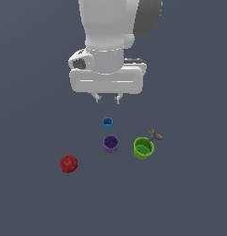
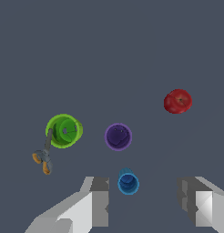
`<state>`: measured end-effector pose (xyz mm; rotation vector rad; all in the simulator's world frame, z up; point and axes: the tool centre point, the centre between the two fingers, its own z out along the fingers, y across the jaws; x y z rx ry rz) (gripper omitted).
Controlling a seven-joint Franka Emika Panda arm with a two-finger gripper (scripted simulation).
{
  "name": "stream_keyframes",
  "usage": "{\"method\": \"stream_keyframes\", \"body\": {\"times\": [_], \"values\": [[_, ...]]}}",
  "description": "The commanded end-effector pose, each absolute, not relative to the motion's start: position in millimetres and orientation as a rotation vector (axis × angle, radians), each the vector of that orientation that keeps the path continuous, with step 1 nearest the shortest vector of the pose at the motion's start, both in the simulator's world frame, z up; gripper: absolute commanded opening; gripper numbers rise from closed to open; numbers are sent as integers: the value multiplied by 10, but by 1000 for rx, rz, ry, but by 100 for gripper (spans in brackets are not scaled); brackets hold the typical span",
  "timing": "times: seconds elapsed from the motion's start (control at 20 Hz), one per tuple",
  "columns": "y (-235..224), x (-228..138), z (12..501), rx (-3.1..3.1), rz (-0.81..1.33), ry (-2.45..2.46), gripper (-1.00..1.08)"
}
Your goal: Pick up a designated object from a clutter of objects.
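While pointing straight down, pincer [image 1: 106, 98] spread, above cups.

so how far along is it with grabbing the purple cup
Nothing done yet: the purple cup stands on the floor between the blue cup and green cup. In hand: the open, empty gripper hovers above them. Left: descend, close on it, lift.
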<state>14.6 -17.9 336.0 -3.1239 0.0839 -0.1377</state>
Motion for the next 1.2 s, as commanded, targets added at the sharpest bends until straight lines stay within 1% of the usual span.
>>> {"method": "stream_keyframes", "body": {"times": [0.0, 0.45, 1.15], "values": [[-171, 165, 3295, -3129, -136, 103, 28], [-111, 288, 2835, -3167, -136, 239, 28], [111, 414, 1722, -3253, -205, 519, 28]]}}
